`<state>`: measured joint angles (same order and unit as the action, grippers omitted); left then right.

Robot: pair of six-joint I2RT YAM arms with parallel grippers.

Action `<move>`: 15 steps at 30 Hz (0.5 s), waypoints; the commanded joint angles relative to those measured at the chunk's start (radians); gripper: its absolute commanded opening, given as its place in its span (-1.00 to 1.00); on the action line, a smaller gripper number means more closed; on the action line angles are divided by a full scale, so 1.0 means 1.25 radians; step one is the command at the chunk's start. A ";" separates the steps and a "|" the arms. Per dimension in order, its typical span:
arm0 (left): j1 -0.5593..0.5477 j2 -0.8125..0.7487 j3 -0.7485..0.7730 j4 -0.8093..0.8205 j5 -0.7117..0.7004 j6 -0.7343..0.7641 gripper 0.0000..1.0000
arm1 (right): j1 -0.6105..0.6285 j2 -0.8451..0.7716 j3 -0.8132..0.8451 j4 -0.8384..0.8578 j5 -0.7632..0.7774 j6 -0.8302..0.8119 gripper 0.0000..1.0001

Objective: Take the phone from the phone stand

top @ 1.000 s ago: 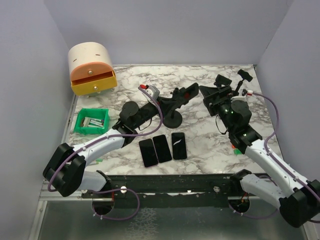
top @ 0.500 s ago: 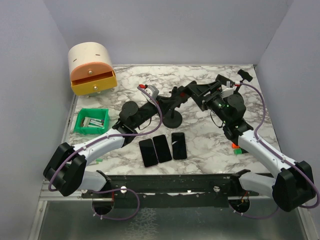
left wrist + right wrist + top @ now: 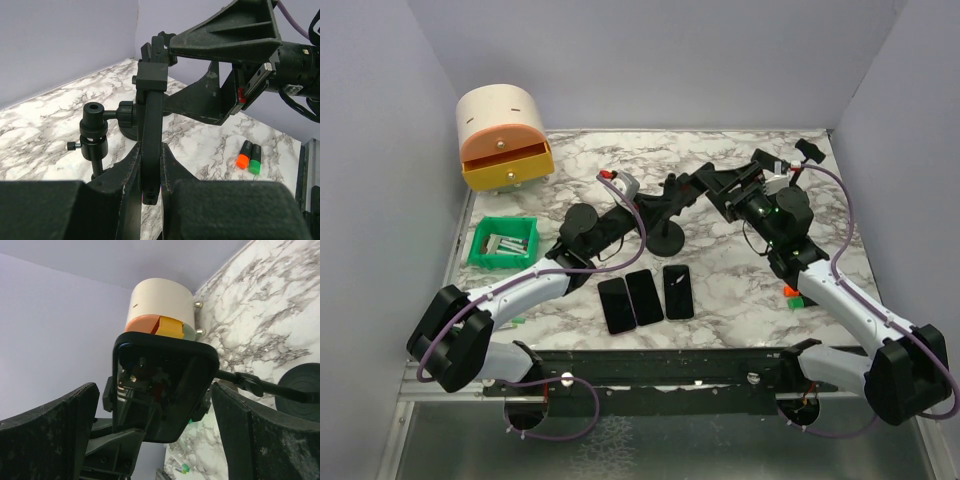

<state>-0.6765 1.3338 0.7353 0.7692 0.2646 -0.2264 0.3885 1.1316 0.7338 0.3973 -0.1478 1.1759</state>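
Swung left since a second ago: right gripper, wide, straddling glossy black phone atop black round-based phone stand, mid-table. Left gripper clamped on phone's end. Close squarely on phone edges, lift straight.

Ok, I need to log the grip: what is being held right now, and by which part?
The left gripper clamps the phone by one end. The right gripper, open, only straddles the phone.
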 commanded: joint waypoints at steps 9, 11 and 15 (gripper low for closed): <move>-0.003 0.004 -0.041 -0.089 -0.003 -0.006 -1.00 | -0.030 -0.029 -0.052 0.001 -0.032 -0.055 0.99; -0.004 0.002 -0.042 -0.089 0.000 -0.007 -1.00 | -0.032 -0.024 -0.044 0.024 -0.039 -0.051 0.99; -0.004 0.002 -0.045 -0.089 0.001 -0.004 -1.00 | -0.033 -0.015 -0.033 0.059 -0.050 -0.047 0.99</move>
<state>-0.6765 1.3235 0.7223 0.7723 0.2649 -0.2237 0.3546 1.1042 0.6773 0.3954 -0.1722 1.1248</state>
